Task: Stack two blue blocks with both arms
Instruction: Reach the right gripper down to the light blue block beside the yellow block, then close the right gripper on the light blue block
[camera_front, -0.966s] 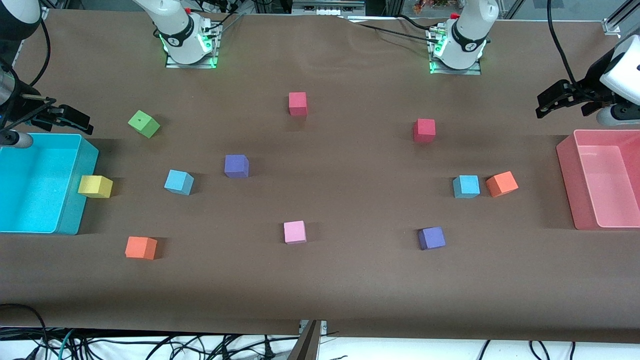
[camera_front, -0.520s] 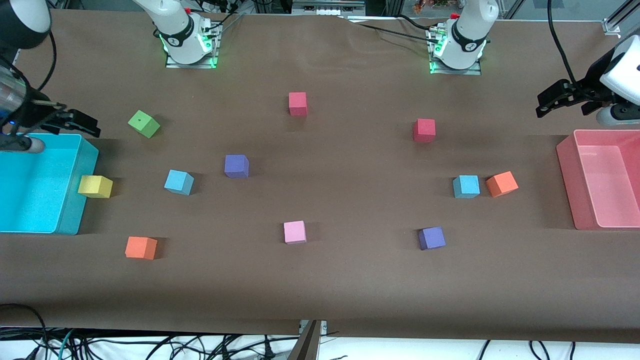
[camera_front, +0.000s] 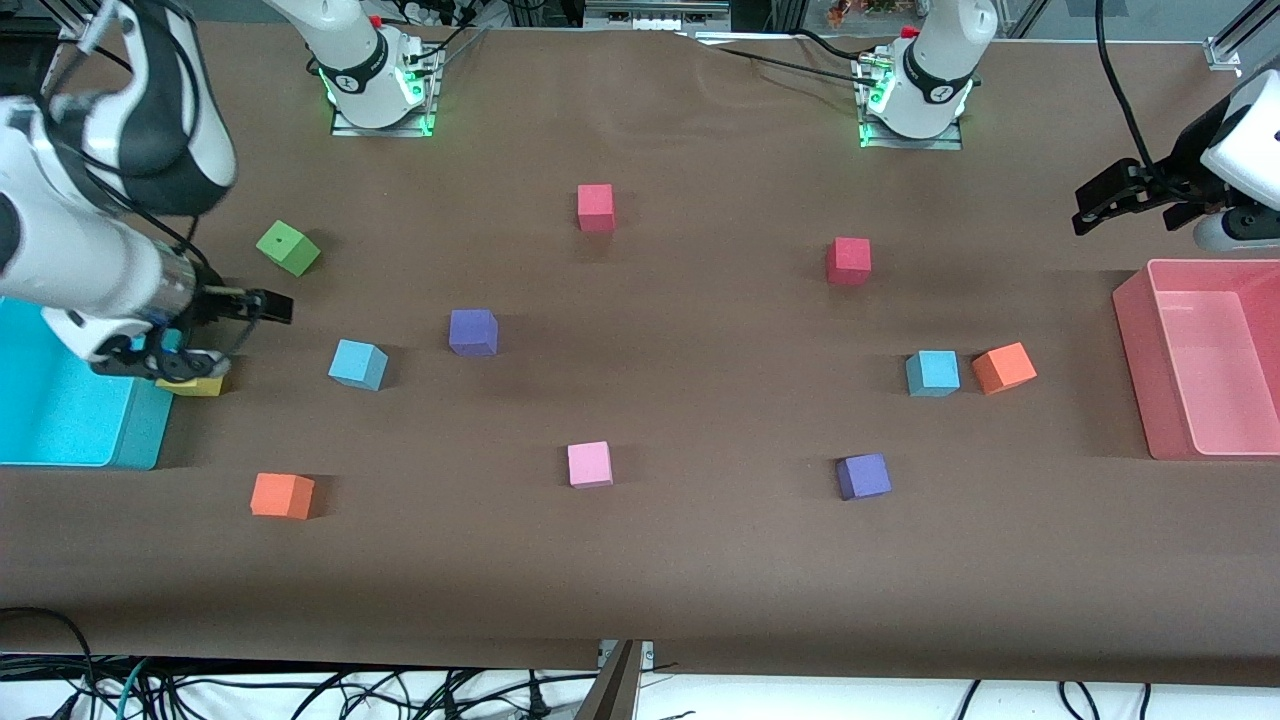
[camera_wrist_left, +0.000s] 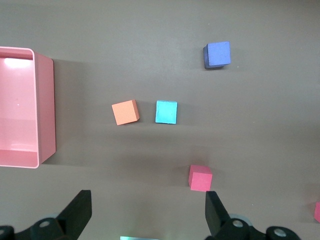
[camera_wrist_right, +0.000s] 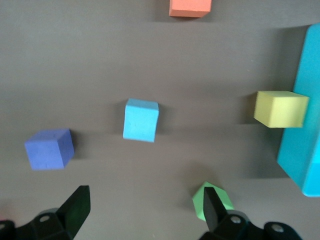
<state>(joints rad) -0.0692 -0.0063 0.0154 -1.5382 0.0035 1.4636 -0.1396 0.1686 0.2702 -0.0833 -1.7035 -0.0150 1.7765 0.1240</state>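
Brown worktop (camera_front: 700, 560) carries both blue blocks, one mid-left (camera_front: 357, 363), one mid-right (camera_front: 932, 373) beside an orange cube (camera_front: 1003, 367). Right tool (camera_front: 225, 325) and left tool (camera_front: 1105, 205), fingers apart, empty. Risk: grasping nudges that orange neighbour.

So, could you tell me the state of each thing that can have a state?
Left gripper: open, empty, above the table near the pink bin.
Right gripper: open, empty, above the table by the yellow block.
Two blue blocks: apart, flat on the table, unstacked.
Pink bin: empty.
Cyan bin: nothing visible inside.
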